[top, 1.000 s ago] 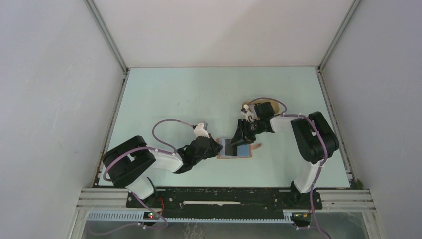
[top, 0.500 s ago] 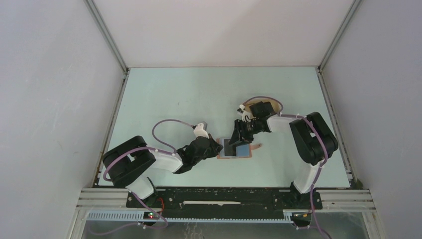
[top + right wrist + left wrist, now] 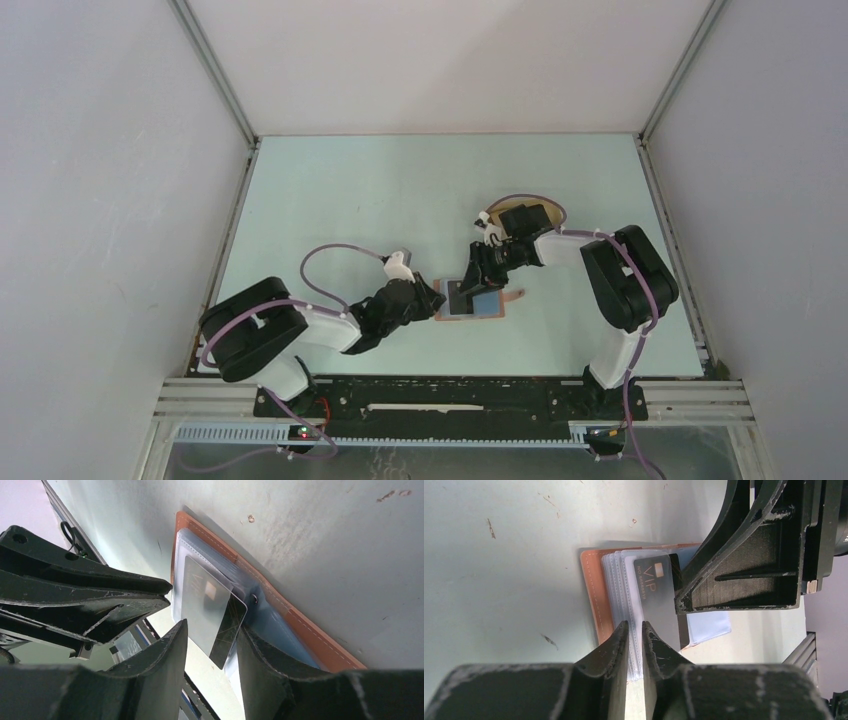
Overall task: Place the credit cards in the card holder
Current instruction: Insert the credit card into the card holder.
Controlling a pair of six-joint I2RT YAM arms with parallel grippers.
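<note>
The reddish-brown card holder [image 3: 490,306] lies open on the table, its clear sleeves fanned out. My left gripper [image 3: 432,300] is slightly open at the left edge of those sleeves [image 3: 634,623]. A black VIP credit card [image 3: 659,595] sits part way in a sleeve of the card holder [image 3: 594,590]. In the right wrist view the card [image 3: 207,605] sticks out of the card holder [image 3: 310,640] between the fingers of my right gripper [image 3: 214,626]. The jaws stand apart, with a gap on the card's left side. My right gripper [image 3: 477,280] hovers over the holder's far side.
A tan oval tray [image 3: 527,214] sits behind the right wrist, mostly hidden by it. The right gripper's body [image 3: 744,555] fills the upper right of the left wrist view. White walls enclose the table on three sides.
My right gripper has shifted a little left over the holder. The left arm has drawn slightly toward the near left. The holder has stayed put.
</note>
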